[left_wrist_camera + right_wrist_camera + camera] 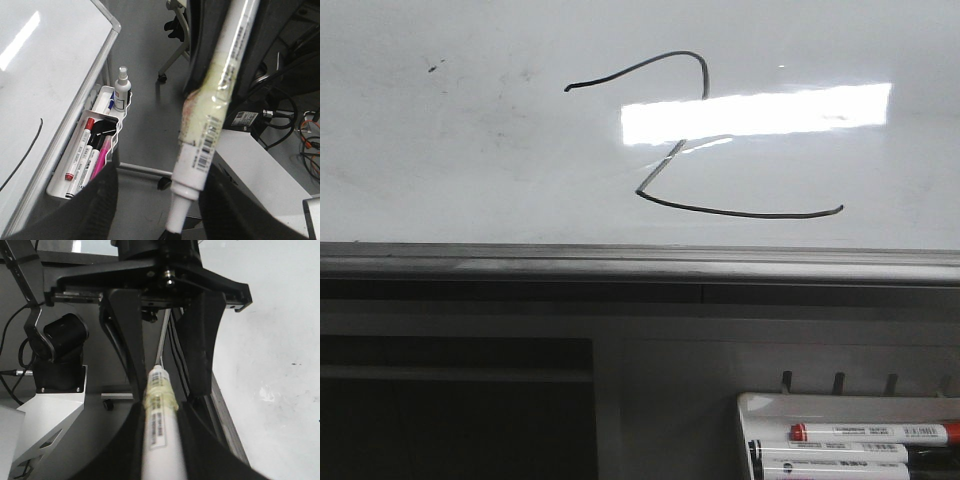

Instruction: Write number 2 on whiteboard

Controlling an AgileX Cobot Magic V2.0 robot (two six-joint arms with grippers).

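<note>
right gripper clamped (fingers close together)

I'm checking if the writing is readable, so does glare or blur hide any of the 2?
Front view: a bright glare crosses the 2, washing out its diagonal stroke. Left wrist view: only a sliver of stroke shows; the marker looms close. Right wrist view: marker blurred.

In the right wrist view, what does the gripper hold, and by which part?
The right gripper holds a white marker by its barrel, around the yellowish tape band.

Bright rectangular glare on whiteboard (470, 150)
</note>
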